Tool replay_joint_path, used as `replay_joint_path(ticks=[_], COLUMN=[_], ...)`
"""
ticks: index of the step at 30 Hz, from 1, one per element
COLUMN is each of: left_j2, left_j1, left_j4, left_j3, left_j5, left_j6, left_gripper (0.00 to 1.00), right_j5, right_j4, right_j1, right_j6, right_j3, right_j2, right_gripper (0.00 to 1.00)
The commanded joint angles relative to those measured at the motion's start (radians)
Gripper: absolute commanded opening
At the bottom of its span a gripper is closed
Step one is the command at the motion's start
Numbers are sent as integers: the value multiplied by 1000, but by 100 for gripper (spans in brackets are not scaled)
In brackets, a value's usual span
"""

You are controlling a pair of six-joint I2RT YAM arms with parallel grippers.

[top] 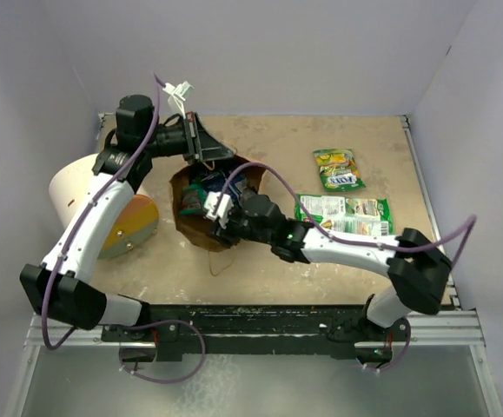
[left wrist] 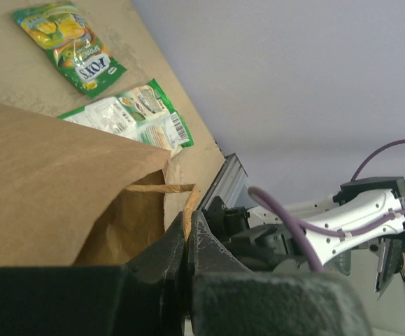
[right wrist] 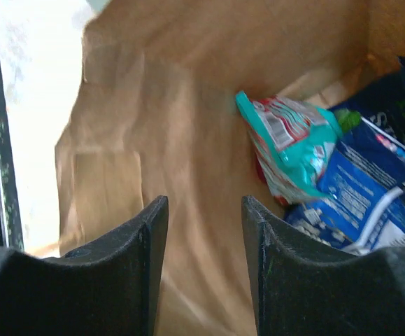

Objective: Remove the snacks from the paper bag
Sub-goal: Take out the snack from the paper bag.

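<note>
While the left gripper [left wrist: 188,225] was clamped tight on the handle of the paper bag [top: 195,233], holding its mouth open, the right gripper [right wrist: 204,210] sat just inside that mouth with its jaws apart and nothing between them. So the right arm looked like the one to do the grabbing, since the left was busy with the bag. From the right wrist camera, the teal packet [right wrist: 286,143] lay off to the right of the jaws and a bit deeper in, leaning on the bag wall. Its long side ran slantwise from upper left to lower right, and the dark blue packet [right wrist: 370,192] was tucked just beyond it. My guess: the gripper needed to shift right and twist to straddle the teal one's edge. The green-yellow packet [top: 338,169] and the green-edged packet [top: 344,214] were lying out on the table [top: 268,282], off to the bag's right.
</note>
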Motion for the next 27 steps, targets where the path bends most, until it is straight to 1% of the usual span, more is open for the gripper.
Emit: replay_joint_path(ticks=[1, 5, 8, 11, 14, 17, 21, 23, 25, 27], left_j2=[-138, -135, -119, -108, -103, -102, -106, -111, -114, -115], left_j1=[-10, -10, -11, -10, -11, -11, -9, -10, -10, -13], left_j4=[188, 143, 146, 139, 143, 145, 124, 63, 20, 38], left_j3=[-67, -30, 0, 17, 16, 10, 5, 5, -10, -47], left_j5=[38, 40, 47, 41, 33, 27, 10, -43, -82, -82], left_j6=[-111, -110, -137, -146, -160, -174, -192, -223, -274, -332], left_gripper=[0, 0, 0, 0, 0, 0, 0, 0, 0, 0], right_j5=[-13, -25, 23, 59, 50, 91, 155, 167, 195, 188], right_j4=[22, 26, 55, 67, 24, 74, 109, 102, 107, 77], right_j1=[-6, -6, -6, -7, -5, -4, -4, -4, -16, -36], right_j6=[-161, -331, -421, -502, -586, -627, -668, -699, -712, -728], right_j3=[-115, -204, -214, -175, -89, -31, 45, 74, 102, 128], right_j2=[-183, -312, -334, -291, -226, -165, -105, -84, -53, -29], right_gripper=[49, 50, 53, 57, 59, 60, 59, 58, 57, 57])
